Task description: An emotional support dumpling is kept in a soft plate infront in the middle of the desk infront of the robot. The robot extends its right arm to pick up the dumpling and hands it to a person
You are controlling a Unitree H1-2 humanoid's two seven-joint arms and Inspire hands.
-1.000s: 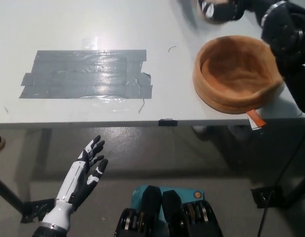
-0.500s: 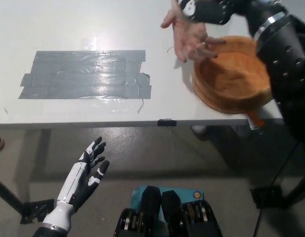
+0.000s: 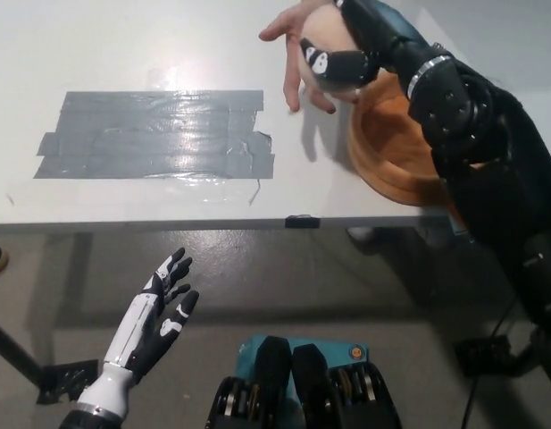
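Observation:
My black right hand [image 3: 357, 55] is raised over the far side of the desk, left of the plate, shut on the pale peach dumpling [image 3: 327, 37]. A person's hand [image 3: 288, 63] reaches in from the top and cups the dumpling from the left and below, touching it. The soft orange plate [image 3: 387, 156] lies on the desk's right side, with nothing showing inside it, partly hidden behind my right forearm. My white left hand [image 3: 157, 313] rests open below the desk's front edge at lower left.
A large patch of grey tape [image 3: 159, 134] is stuck on the white desk [image 3: 123, 45] at left centre. A red tag [image 3: 455, 219] pokes out beside my right arm near the plate. The desk's front edge [image 3: 302, 221] runs across the middle of the view.
My right arm swung left and lower from the top right corner, carrying the dumpling. A person's hand came in and now cups the dumpling. The left hand stayed put.

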